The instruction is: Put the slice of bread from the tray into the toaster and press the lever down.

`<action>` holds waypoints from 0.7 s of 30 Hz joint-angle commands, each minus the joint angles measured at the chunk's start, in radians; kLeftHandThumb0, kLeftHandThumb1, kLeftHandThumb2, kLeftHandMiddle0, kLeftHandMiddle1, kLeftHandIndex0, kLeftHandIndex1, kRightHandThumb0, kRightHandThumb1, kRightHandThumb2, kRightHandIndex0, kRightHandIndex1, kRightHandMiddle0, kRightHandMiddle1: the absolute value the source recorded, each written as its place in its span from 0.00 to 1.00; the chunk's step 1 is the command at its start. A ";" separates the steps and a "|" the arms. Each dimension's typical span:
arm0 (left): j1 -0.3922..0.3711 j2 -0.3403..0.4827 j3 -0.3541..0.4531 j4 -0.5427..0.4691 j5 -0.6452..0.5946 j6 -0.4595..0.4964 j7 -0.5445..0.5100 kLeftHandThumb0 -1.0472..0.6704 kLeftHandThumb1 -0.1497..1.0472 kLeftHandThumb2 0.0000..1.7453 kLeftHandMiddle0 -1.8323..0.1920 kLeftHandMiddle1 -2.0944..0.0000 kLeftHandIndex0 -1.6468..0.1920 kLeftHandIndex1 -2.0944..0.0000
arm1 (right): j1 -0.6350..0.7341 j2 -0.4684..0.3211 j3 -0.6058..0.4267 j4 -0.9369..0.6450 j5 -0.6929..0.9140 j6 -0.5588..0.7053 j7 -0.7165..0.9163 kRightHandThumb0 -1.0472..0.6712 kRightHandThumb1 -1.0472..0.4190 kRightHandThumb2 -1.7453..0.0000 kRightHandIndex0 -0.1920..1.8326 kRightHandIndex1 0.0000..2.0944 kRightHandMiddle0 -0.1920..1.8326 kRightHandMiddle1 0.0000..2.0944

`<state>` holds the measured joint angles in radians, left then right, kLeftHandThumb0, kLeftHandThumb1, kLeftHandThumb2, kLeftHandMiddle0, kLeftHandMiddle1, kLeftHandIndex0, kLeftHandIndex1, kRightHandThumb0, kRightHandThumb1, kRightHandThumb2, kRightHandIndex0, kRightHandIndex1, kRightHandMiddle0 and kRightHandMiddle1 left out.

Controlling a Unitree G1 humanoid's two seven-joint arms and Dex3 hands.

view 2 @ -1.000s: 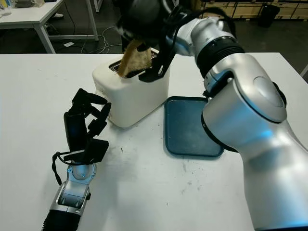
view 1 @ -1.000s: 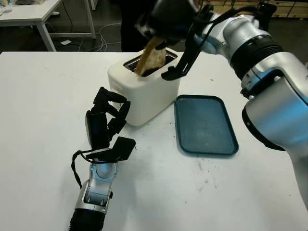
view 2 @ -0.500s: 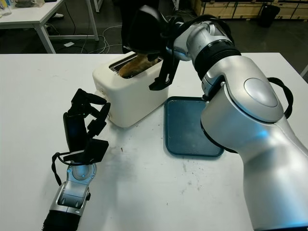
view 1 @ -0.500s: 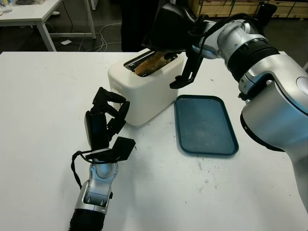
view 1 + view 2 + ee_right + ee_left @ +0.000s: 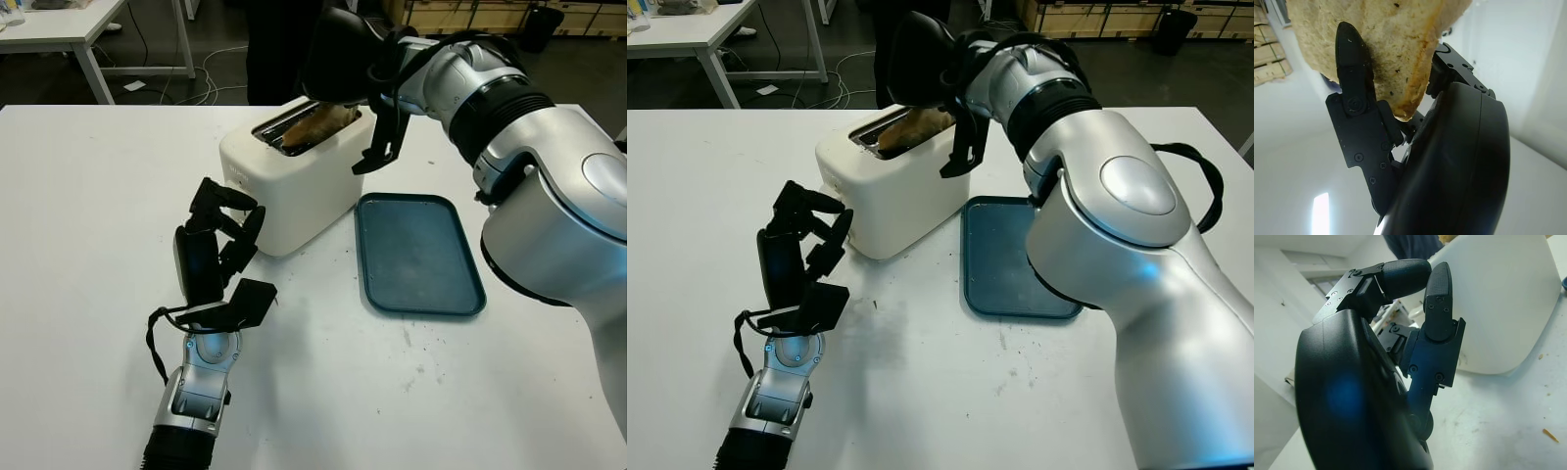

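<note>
A white toaster (image 5: 294, 186) stands mid-table, slots up. A browned slice of bread (image 5: 318, 122) lies tilted low in the near slot, its top edge above the rim. My right hand (image 5: 345, 93) hovers over the toaster's far end, shut on the slice; the right wrist view has a black finger (image 5: 1354, 98) pressed against the bread (image 5: 1396, 39). My left hand (image 5: 220, 240) stands upright at the toaster's near-left end, fingers curled, holding nothing. The left wrist view puts the toaster wall (image 5: 1498, 298) just beyond those fingers (image 5: 1435, 308). The teal tray (image 5: 419, 255) right of the toaster is bare.
Crumbs dot the white table (image 5: 411, 372) near the tray. A person in dark clothes (image 5: 279, 44) stands behind the table's far edge. Another white table (image 5: 59, 24) and floor cables (image 5: 211, 73) are at the back left.
The slice went from standing upright above the slot to lying low inside it. My right hand moved slightly back and right while holding it. The left arm stayed still.
</note>
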<state>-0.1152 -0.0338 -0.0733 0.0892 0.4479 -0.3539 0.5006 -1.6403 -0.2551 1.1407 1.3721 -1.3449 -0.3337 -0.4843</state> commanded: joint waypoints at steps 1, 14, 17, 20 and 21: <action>0.010 -0.007 -0.005 -0.001 0.005 0.003 0.008 0.38 0.89 0.15 0.53 0.17 0.64 0.21 | -0.038 0.012 0.020 0.001 -0.023 0.034 -0.013 0.34 0.09 0.81 0.62 0.83 0.45 0.83; 0.013 -0.012 -0.006 0.004 0.001 -0.009 0.018 0.39 0.89 0.15 0.53 0.17 0.64 0.21 | -0.028 0.072 0.033 0.002 -0.008 -0.019 0.005 0.31 0.09 0.87 0.62 0.83 0.46 0.80; 0.018 -0.015 -0.008 -0.002 0.005 -0.001 0.022 0.39 0.89 0.15 0.53 0.17 0.63 0.22 | -0.020 0.082 0.039 0.003 -0.013 -0.021 0.016 0.33 0.10 0.92 0.63 0.83 0.46 0.79; 0.024 -0.018 -0.008 -0.007 0.008 0.010 0.024 0.38 0.89 0.15 0.54 0.17 0.64 0.22 | -0.010 0.090 0.052 0.004 -0.020 -0.019 0.032 0.31 0.09 0.95 0.63 0.83 0.45 0.82; 0.026 -0.019 -0.008 -0.008 0.008 0.011 0.025 0.38 0.89 0.15 0.54 0.17 0.64 0.22 | -0.006 0.092 0.053 0.004 -0.018 -0.023 0.038 0.31 0.09 0.95 0.63 0.83 0.45 0.83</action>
<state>-0.1021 -0.0430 -0.0774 0.0888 0.4479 -0.3522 0.5176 -1.6510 -0.1716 1.1895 1.3725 -1.3600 -0.3408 -0.4548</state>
